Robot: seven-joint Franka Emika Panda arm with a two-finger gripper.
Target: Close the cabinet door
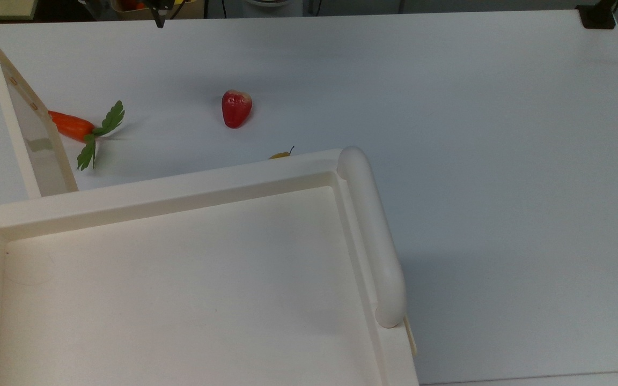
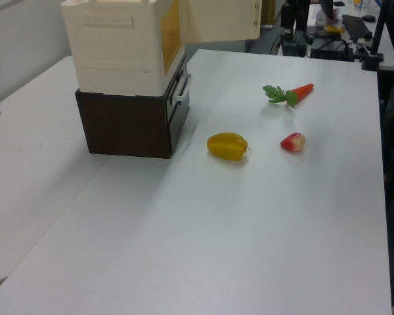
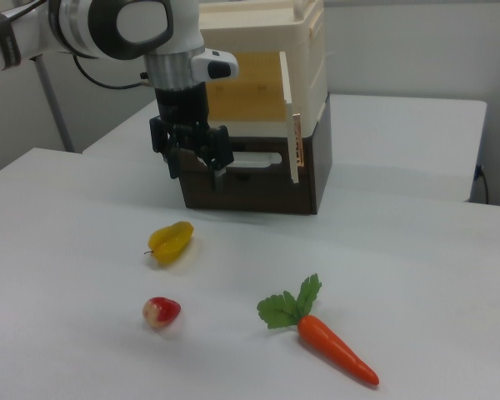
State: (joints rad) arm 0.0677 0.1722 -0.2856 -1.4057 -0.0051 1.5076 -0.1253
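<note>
Nearby, carrot (image 1: 70,124) beside cabinet door (image 1: 32,131).

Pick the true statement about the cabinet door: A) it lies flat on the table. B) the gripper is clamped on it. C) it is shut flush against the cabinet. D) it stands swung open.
D: the cabinet door stands swung out from the cabinet, leaving the yellow interior exposed.

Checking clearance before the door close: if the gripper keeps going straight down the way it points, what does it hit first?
Probably the bare table. The gripper points straight down in front of the cabinet; the yellow fruit looks nearer the camera, though depth is unclear.
</note>
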